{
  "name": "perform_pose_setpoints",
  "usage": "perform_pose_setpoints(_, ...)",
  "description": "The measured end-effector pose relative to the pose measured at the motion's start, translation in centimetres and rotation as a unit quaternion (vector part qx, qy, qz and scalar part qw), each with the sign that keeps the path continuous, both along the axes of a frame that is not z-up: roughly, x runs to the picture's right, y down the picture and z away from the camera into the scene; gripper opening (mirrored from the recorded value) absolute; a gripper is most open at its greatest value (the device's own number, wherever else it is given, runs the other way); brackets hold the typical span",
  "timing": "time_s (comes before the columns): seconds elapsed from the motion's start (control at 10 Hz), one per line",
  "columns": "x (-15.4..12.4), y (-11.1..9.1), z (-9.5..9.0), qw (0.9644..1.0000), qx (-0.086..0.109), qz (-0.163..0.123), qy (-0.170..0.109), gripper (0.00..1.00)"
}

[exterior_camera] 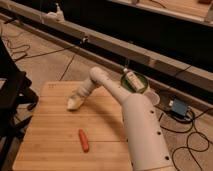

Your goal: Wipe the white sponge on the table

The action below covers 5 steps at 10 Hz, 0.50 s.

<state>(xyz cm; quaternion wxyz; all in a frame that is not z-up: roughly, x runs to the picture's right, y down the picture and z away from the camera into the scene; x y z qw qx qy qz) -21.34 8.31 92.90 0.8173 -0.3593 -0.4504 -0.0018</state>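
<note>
Toward the far edge of the table (50, 145), a little left of its middle, lies the white sponge (74, 103), flat on the wood. My gripper (80, 96) comes down on it from the far right corner's side, so the sponge sits at my very tip, on the side toward the near left corner, touching me. Whether I have it clamped or am only pressing on its top I cannot tell, for my tip and the pale sponge run together.

The relation that matters for wiping is this: the sponge is in line with my forearm, not off to one side of it. Its long axis seems to slant the same way, from the far right toward the near left (I say seems, since its outline is soft). I judge that a stroke along that line would push or drag it lengthwise, while a stroke parallel to the far edge would sweep its broad side over more wood. I am the only arm here, so there is no question of which is nearer.

Bare board lies open toward the left edge and toward the near edge. A small red stick (83, 140) lies near the near edge, well apart from the sponge. A long stroke toward that edge might reach it. A green bowl (135, 82) sits beyond the far right corner, behind my arm.
</note>
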Motion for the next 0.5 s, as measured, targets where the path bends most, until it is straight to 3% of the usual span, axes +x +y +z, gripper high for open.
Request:
perform_pose_setpoints(0.3,-2.1,1.8,-1.8,0.9990,-0.016,-0.013,-0.040,0.00)
perform_pose_setpoints(0.5,-1.4,2.9,-2.5,0.9986,-0.026,-0.018,-0.043,0.00)
